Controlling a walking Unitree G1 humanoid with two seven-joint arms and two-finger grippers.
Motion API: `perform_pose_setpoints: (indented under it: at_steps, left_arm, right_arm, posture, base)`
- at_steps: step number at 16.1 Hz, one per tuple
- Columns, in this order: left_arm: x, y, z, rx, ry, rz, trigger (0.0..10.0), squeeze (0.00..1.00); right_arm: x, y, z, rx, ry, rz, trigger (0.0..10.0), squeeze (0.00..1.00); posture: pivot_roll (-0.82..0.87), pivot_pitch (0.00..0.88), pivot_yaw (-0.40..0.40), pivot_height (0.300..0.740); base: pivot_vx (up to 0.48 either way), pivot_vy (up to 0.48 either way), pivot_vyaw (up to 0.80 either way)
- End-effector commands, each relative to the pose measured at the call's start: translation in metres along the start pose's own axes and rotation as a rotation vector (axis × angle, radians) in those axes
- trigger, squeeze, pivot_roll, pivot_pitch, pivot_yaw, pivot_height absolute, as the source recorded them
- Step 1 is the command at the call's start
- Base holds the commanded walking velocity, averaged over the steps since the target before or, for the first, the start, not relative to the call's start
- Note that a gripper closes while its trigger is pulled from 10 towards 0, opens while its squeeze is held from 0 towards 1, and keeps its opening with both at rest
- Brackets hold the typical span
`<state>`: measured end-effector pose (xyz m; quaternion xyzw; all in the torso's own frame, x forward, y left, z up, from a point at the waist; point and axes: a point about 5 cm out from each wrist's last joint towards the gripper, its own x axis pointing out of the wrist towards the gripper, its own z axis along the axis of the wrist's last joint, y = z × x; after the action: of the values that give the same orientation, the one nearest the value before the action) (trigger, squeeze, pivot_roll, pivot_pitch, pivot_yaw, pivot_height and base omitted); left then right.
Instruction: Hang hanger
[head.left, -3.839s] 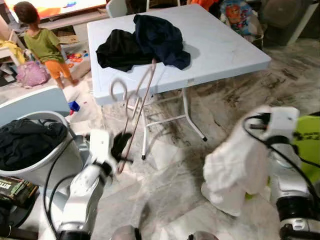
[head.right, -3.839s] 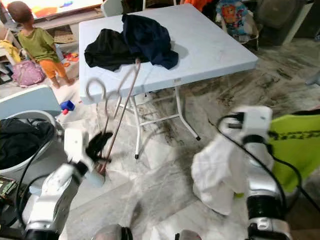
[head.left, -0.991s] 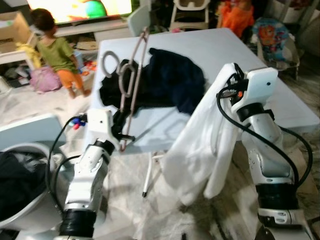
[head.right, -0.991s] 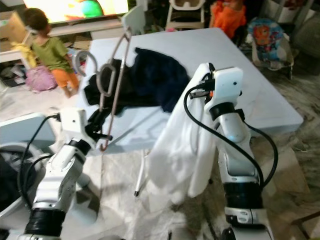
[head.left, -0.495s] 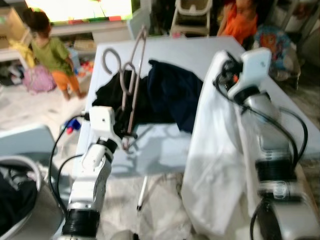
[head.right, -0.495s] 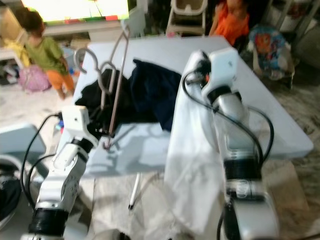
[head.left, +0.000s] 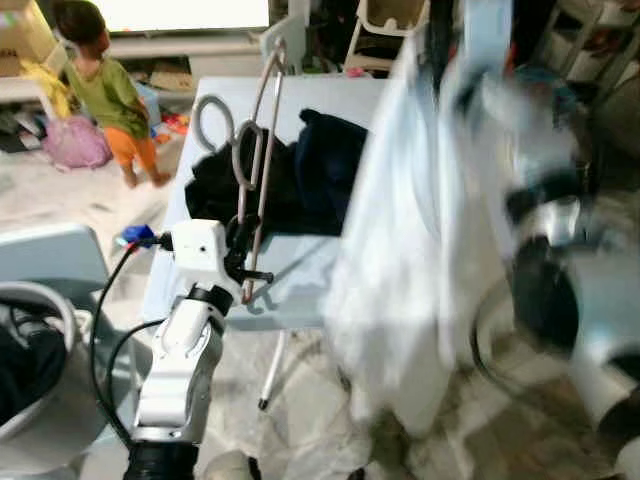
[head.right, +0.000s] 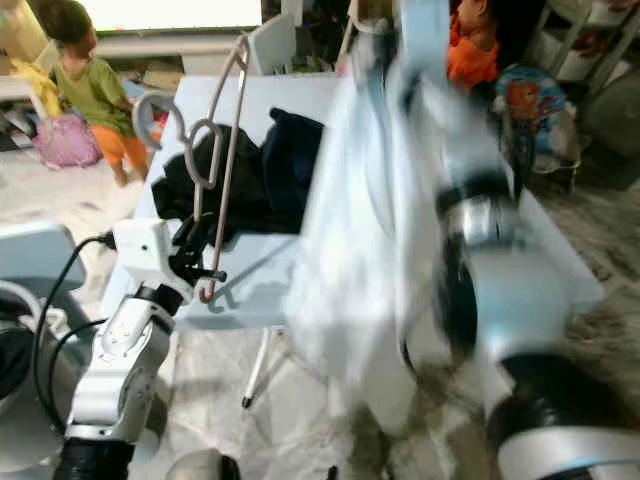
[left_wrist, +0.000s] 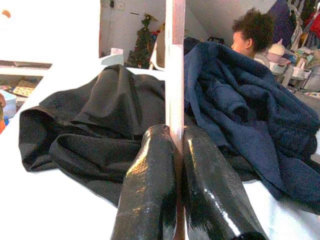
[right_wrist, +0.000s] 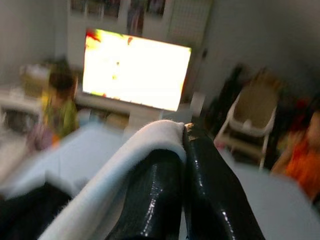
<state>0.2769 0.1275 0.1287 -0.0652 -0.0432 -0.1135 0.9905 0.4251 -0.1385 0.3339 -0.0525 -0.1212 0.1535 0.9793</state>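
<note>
Hanger (head.left: 255, 160): pale metal, held upright over the near edge of the table (head.left: 300, 270), hooks up, apparently so a garment can be fed on.
Left end effector (left_wrist: 177, 165): clamped on the hanger's lower bar.
Right end effector (right_wrist: 182, 165): pinching a white garment (head.left: 400, 250), lifted high and blurred, hanging full length beside the hanger.
Black and navy clothes (head.left: 280, 185): heaped on the table behind.
A child (head.left: 105, 95): stands beyond.
</note>
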Motion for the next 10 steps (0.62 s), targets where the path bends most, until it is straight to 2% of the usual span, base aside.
perform_pose_setpoints:
  at_steps: [1, 2, 3, 5, 7, 8, 9, 10]
  left_arm:
    - [-0.003, 0.003, -0.011, 0.006, 0.069, 0.024, 10.0, 0.0]
    - [-0.002, 0.004, -0.009, 0.01, 0.063, 0.035, 10.0, 0.0]
    - [-0.003, 0.005, -0.008, 0.029, 0.06, 0.051, 10.0, 0.0]
    - [-0.005, 0.007, -0.007, 0.035, 0.059, 0.072, 10.0, 0.0]
    - [-0.007, 0.01, -0.008, 0.034, 0.065, 0.095, 10.0, 0.0]
    - [-0.008, 0.003, -0.012, 0.042, 0.078, 0.072, 10.0, 0.0]
    - [-0.007, 0.001, -0.012, 0.044, 0.079, 0.065, 10.0, 0.0]
    - [-0.006, -0.001, -0.013, 0.042, 0.081, 0.057, 10.0, 0.0]
  right_arm:
    - [0.003, -0.007, 0.037, 0.016, -0.136, -0.06, 10.0, 0.0]
    - [0.004, -0.009, 0.07, -0.037, -0.238, -0.106, 10.0, 0.0]
    - [0.0, -0.015, 0.099, -0.165, -0.339, -0.192, 10.0, 0.0]
    - [-0.003, -0.023, 0.105, -0.166, -0.358, -0.242, 10.0, 0.0]
    - [-0.003, -0.027, 0.071, -0.226, -0.241, -0.234, 10.0, 0.0]
    - [-0.007, -0.028, 0.007, -0.296, -0.002, -0.192, 10.0, 0.0]
    - [-0.009, -0.028, -0.009, -0.315, 0.06, -0.179, 10.0, 0.0]
    - [-0.021, -0.03, -0.051, -0.309, 0.209, -0.163, 10.0, 0.0]
  posture:
    - [0.1, 0.0, -0.082, 0.74]
    - [0.1, 0.0, -0.086, 0.74]
    - [0.11, 0.0, -0.097, 0.74]
    - [0.12, 0.0, -0.101, 0.74]
    - [0.12, 0.0, -0.103, 0.74]
    - [0.11, 0.0, -0.101, 0.74]
    - [0.11, 0.0, -0.101, 0.74]
    - [0.09, 0.0, -0.091, 0.74]
  base:
    - [0.0, 0.0, 0.0]
    - [0.0, 0.0, 0.0]
    - [0.0, 0.0, 0.0]
    - [0.0, 0.0, 0.0]
    - [0.0, 0.0, 0.0]
    - [0.0, 0.0, 0.0]
    - [0.0, 0.0, 0.0]
    - [0.0, 0.0, 0.0]
